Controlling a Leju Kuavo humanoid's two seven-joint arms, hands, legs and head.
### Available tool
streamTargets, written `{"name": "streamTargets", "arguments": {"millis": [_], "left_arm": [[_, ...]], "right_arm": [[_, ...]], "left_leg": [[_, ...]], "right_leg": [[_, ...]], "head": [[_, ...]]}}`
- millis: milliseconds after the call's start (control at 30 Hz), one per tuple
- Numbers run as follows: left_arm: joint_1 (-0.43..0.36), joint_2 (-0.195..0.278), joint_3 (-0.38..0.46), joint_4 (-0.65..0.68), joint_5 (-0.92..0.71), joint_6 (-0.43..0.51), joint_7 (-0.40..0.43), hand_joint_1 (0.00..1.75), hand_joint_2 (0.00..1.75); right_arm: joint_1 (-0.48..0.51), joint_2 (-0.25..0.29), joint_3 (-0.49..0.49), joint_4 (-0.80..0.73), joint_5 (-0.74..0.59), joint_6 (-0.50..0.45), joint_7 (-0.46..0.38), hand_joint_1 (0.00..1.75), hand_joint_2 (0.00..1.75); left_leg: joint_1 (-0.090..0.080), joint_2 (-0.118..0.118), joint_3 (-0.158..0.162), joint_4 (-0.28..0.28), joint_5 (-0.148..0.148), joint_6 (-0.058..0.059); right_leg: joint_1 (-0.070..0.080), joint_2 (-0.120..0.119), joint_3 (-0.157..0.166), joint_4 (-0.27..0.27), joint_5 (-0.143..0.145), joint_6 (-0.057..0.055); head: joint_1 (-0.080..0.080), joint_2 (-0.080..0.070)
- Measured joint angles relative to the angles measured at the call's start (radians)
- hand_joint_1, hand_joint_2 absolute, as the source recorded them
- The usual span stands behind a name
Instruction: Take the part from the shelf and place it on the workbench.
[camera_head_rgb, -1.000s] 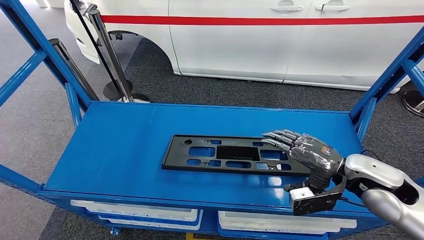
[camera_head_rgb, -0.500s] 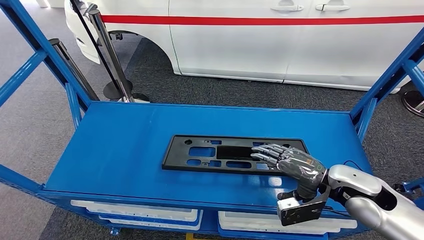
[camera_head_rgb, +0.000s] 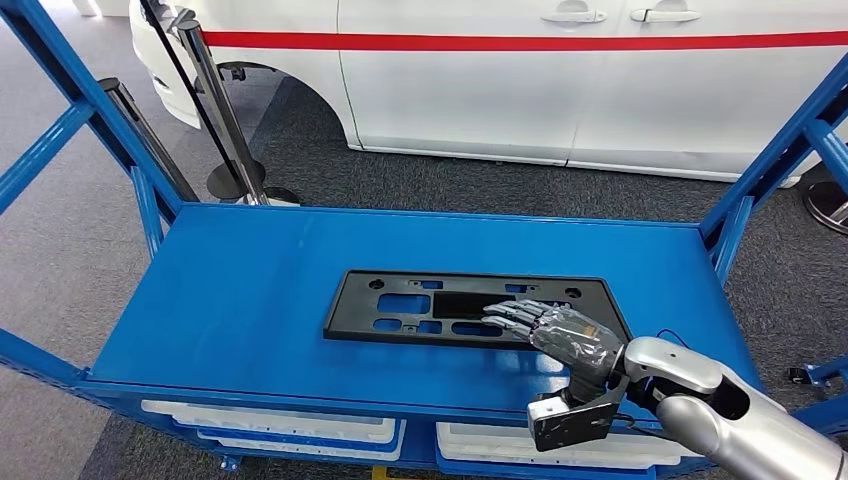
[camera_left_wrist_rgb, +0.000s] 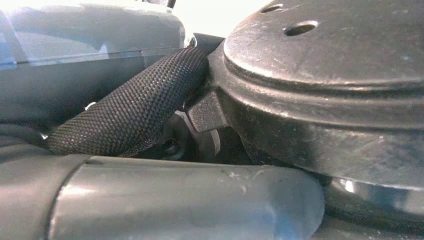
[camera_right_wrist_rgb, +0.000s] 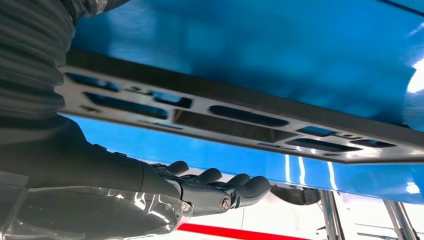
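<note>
The right hand (camera_head_rgb: 562, 333), fingers stretched flat and holding nothing, has slid further left over the black part (camera_head_rgb: 440, 307), closing in to grasp it.

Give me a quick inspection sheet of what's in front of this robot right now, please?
Surface: glossy blue metal shelf deck, reflective.
Job's thing: flat black plastic panel with cut-out slots, lying flat on the deck.
Clutter: nothing seen.
Hands: right robot hand open, fingers stretched above the panel's right part; contact unclear. Left robot hand: cannot tell.
Cables: thin dark cable at the right wrist.
Surroundings: white car with red stripe, grey carpet, black stanchion posts.
</note>
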Motion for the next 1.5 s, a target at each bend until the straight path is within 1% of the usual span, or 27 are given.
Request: {"name": "streamTargets", "arguments": {"millis": [100, 167, 200, 333, 367, 500, 633, 667, 700, 767, 800, 833, 900, 1500], "left_arm": [[0.0, 0.0, 0.0, 0.0, -0.001, 0.0, 0.0, 0.0, 0.0], [0.0, 0.0, 0.0, 0.0, -0.002, 0.0, 0.0, 0.0, 0.0], [0.0, 0.0, 0.0, 0.0, -0.002, 0.0, -0.001, 0.0, 0.0], [0.001, 0.001, -0.001, 0.0, -0.004, -0.001, -0.004, 0.0, 0.0], [0.001, 0.001, -0.002, 0.0, -0.004, -0.001, -0.006, 0.0, 0.0], [0.0, 0.001, -0.009, 0.0, -0.004, -0.001, -0.011, 0.0, 0.0], [0.0, 0.001, -0.014, 0.0, -0.003, -0.001, -0.018, 0.0, 0.0], [0.0, 0.001, -0.015, 0.0, -0.003, -0.001, -0.019, 0.0, 0.0], [0.0, 0.001, -0.016, 0.0, -0.003, -0.001, -0.02, 0.0, 0.0], [0.0, 0.001, -0.017, 0.0, -0.003, -0.002, -0.021, 0.0, 0.0], [0.0, 0.001, -0.017, 0.0, -0.002, -0.002, -0.021, 0.0, 0.0], [0.0, 0.001, -0.017, 0.0, -0.002, -0.002, -0.021, 0.0, 0.0], [0.0, 0.001, -0.017, 0.0, -0.002, -0.002, -0.022, 0.0, 0.0], [0.002, 0.001, -0.017, 0.0, 0.004, -0.003, -0.027, 0.0, 0.0]], "right_arm": [[0.0, 0.009, 0.002, 0.008, 0.001, -0.002, 0.0, 0.0, 1.75], [-0.001, 0.033, 0.006, 0.032, 0.005, -0.01, 0.001, 0.0, 1.75], [-0.001, 0.053, 0.009, 0.051, 0.007, -0.016, 0.001, 0.0, 1.75], [-0.001, 0.161, 0.019, 0.158, 0.025, -0.047, 0.009, 0.0, 1.75], [-0.001, 0.175, 0.019, 0.172, 0.031, -0.056, 0.013, 0.0, 1.75], [0.0, 0.217, 0.019, 0.219, 0.057, -0.087, 0.028, 0.0, 1.75], [0.0, 0.238, 0.019, 0.252, 0.092, -0.107, 0.054, 0.02, 1.75], [0.0, 0.242, 0.018, 0.258, 0.1, -0.11, 0.061, 0.12, 1.75], [0.001, 0.244, 0.016, 0.264, 0.106, -0.112, 0.067, 0.42, 1.75], [0.002, 0.248, 0.012, 0.273, 0.113, -0.115, 0.074, 1.19, 1.75], [0.002, 0.249, 0.009, 0.276, 0.116, -0.116, 0.076, 1.45, 1.75], [0.003, 0.251, 0.007, 0.279, 0.119, -0.117, 0.078, 1.52, 1.75], [0.005, 0.253, 0.0, 0.284, 0.127, -0.117, 0.082, 1.5, 1.75], [0.007, 0.268, -0.032, 0.294, 0.146, -0.119, 0.087, 1.5, 1.75]], "left_leg": [[0.0, 0.0, 0.0, 0.0, 0.0, 0.0], [0.0, 0.0, 0.0, 0.0, 0.0, 0.0], [0.0, 0.0, 0.001, 0.0, 0.0, 0.0], [0.0, 0.0, 0.0, 0.0, 0.0, 0.0], [0.0, 0.0, 0.001, 0.0, 0.0, 0.0], [0.0, 0.0, 0.0, 0.0, 0.0, 0.0], [0.0, 0.0, 0.0, 0.0, 0.0, 0.0], [-0.001, 0.0, 0.0, 0.0, 0.0, 0.0], [-0.001, 0.0, 0.0, 0.0, 0.0, 0.0], [-0.001, 0.0, 0.0, 0.0, 0.0, 0.0], [-0.001, 0.0, 0.0, 0.0, 0.0, 0.0], [-0.001, 0.0, 0.0, 0.0, 0.0, 0.0], [-0.001, 0.0, 0.0, 0.0, 0.0, 0.0], [-0.002, 0.0, 0.001, 0.0, 0.0, 0.0]], "right_leg": [[0.0, 0.0, 0.0, 0.0, 0.0, 0.0], [0.0, 0.0, 0.0, 0.0, 0.0, 0.0], [0.0, 0.0, 0.0, 0.0, 0.0, 0.0], [0.0, 0.0, 0.0, 0.0, -0.001, -0.001], [0.0, 0.0, 0.0, 0.0, -0.001, -0.001], [0.0, 0.0, 0.0, 0.0, -0.001, -0.001], [-0.001, 0.0, 0.0, 0.0, -0.001, -0.001], [-0.001, 0.0, 0.0, 0.0, -0.001, -0.001], [-0.001, 0.0, 0.0, 0.0, -0.001, -0.001], [-0.001, 0.0, 0.0, 0.0, -0.001, -0.001], [-0.001, 0.0, 0.0, 0.0, -0.001, -0.001], [-0.001, 0.0, 0.0, 0.0, -0.001, -0.001], [-0.001, 0.0, -0.001, 0.0, -0.001, -0.001], [-0.003, 0.0, 0.0, 0.0, -0.001, -0.001]], "head": [[0.0, 0.0], [0.0, 0.0], [0.0, 0.0], [0.0, 0.0], [0.0, 0.0], [0.0, 0.0], [0.0, 0.0], [0.0, 0.0], [0.0, 0.0], [0.0, 0.0], [0.0, 0.0], [0.0, 0.0], [0.0, 0.0], [0.0, 0.0]]}}
